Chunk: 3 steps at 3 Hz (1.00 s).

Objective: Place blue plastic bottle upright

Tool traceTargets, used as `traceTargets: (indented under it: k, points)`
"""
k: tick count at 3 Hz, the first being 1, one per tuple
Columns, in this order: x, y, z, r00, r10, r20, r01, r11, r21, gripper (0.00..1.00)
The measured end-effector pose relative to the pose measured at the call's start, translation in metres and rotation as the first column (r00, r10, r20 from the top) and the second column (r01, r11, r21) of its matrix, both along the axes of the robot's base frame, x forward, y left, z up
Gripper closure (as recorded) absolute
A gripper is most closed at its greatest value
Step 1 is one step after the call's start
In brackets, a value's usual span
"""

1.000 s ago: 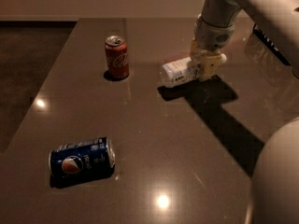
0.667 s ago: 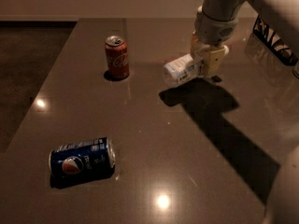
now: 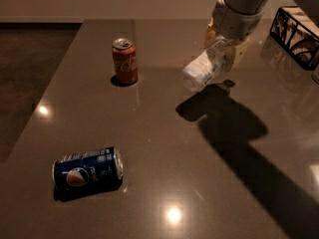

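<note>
The blue plastic bottle (image 3: 203, 69), clear with a pale printed label, hangs tilted in the air above the brown table (image 3: 164, 153), its lower end pointing down-left. My gripper (image 3: 223, 51) is shut on the bottle's upper part, at the right back of the table. The bottle's cap is hidden behind the fingers. Its shadow falls on the table just below.
A red Coca-Cola can (image 3: 124, 61) stands upright at the back left. A dark blue Pepsi can (image 3: 87, 172) lies on its side at the front left. A black wire basket (image 3: 295, 31) sits at the far right edge. The table's left edge drops to dark floor.
The gripper has lifted the bottle off the table and tilted it, its free end pointing down to the left. The cans have not moved.
</note>
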State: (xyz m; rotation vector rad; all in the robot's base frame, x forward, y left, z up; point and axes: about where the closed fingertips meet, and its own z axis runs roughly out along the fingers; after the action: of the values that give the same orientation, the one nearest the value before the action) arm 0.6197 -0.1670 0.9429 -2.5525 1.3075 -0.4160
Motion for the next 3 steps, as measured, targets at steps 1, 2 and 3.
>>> traceTargets:
  k: [1, 2, 3]
  points:
    - [-0.001, 0.002, 0.015, 0.9914, 0.118, 0.056, -0.118, 0.993, 0.007, 1.00]
    - [-0.007, 0.009, 0.027, 0.9607, 0.253, 0.114, -0.251, 0.967, -0.033, 1.00]
    - [-0.007, 0.009, 0.027, 0.9607, 0.253, 0.114, -0.251, 0.967, -0.033, 1.00]
